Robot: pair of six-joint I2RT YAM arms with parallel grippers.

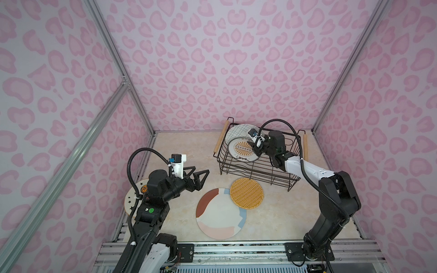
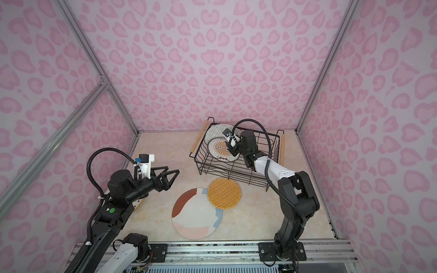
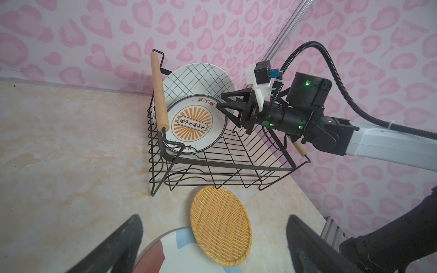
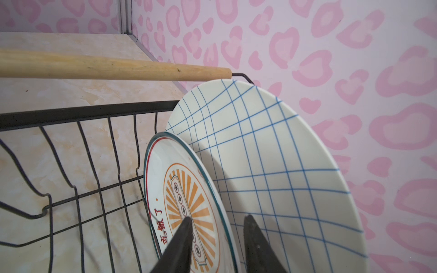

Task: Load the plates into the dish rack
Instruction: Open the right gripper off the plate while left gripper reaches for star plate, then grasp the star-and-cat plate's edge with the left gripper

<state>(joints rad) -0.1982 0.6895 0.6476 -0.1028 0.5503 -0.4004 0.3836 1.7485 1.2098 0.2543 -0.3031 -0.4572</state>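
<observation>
1. The dish rack (image 1: 248, 172) is sitting at the back right of the table (image 1: 179, 146). Two plates are standing on edge at its left end, where the wire slots are propping them up.
2. The grid plate (image 4: 272, 165) is standing nearest the back wall. The sunburst plate (image 4: 182, 189) is standing just in front and appears to be leaning on it.
3. The right gripper (image 4: 217, 218) is reaching into the rack from the right. Its jaws are parted astride the sunburst plate's rim, with a gap showing on each side, so it is not pinching the plate. It is probably letting the plate rest in its slot.
4. The left gripper (image 1: 202, 169) is hovering wide open and empty above the table near the pastel plate (image 1: 220, 215), likely placed for the next pickup.
5. Three plates are lying flat on the table.
   - The woven plate (image 1: 246, 193) is lying just in front of the rack, overlapping the pastel plate's edge.
   - The star plate (image 1: 132, 198) is lying at the left, mostly hidden under the left arm.
6. Counting: five plates are showing, two racked and three waiting. There is one rack with two wooden handles. Whether more plates are lying under the left arm cannot be told.
</observation>
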